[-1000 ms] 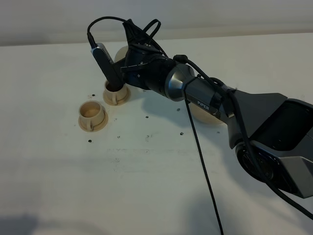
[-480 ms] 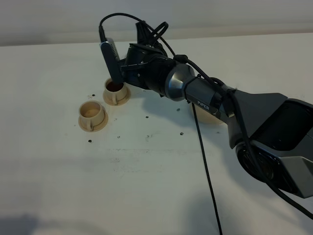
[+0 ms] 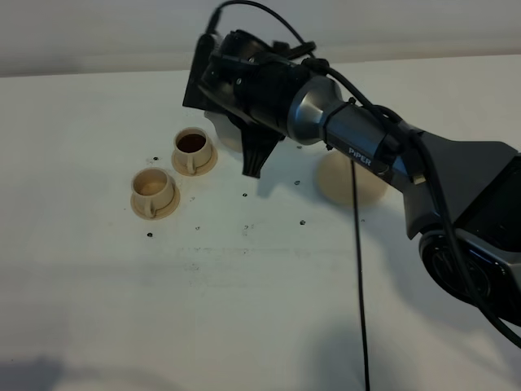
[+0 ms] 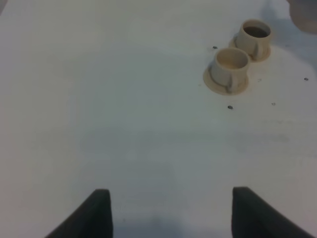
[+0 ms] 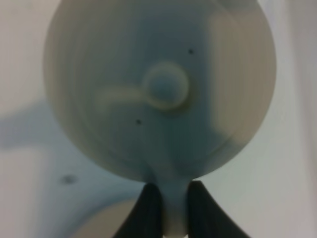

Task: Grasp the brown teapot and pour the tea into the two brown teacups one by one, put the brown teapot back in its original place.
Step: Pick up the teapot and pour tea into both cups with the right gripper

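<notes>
Soft, even light covers the flat white table [image 3: 122, 309], with a grey shadow at its near left corner. The right wrist view is dim and bluish, its squat light-tan clay teapot [image 5: 158, 89] blurred out of focus.

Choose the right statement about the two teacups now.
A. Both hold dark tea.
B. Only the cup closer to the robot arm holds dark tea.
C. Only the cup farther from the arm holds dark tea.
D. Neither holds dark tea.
B: the teacup nearer the arm shows a dark brown surface inside, while the other teacup shows only a pale inside, in both the exterior and left wrist views.
</notes>
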`<state>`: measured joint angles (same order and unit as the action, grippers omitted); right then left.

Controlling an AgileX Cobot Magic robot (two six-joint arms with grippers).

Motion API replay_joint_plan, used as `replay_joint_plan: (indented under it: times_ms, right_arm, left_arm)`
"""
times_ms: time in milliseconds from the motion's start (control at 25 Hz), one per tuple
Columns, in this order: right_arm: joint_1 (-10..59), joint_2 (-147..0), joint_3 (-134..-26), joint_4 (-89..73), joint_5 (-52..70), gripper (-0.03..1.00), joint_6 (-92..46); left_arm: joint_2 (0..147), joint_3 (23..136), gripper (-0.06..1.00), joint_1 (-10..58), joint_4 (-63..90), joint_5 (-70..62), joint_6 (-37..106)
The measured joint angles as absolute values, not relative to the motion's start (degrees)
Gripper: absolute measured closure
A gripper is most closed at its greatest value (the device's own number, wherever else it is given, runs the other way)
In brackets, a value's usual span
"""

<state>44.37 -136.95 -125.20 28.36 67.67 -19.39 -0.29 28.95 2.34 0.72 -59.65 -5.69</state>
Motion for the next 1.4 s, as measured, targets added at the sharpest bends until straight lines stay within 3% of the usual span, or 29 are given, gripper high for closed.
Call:
replay_joint_plan:
  times_ms: [400,880,1400]
  right_arm:
    - [43.81,-136.85,-125.27,14.58,68.40,0.84,-11.44]
    - [53.73,-135.24,-125.27,35.09,65.53,0.84,-14.25]
    - [58.03,-139.61,-125.27,45.35,65.63,0.84,-19.44]
  left_arm:
    - [-0.29,28.95,0.42,2.34,0.72,-59.65,-5.69]
    - [-0.29,28.95,0.42,2.34,0.72,-59.65,-5.69]
    - [-0.29,28.95,0.42,2.34,0.72,-59.65,-5.69]
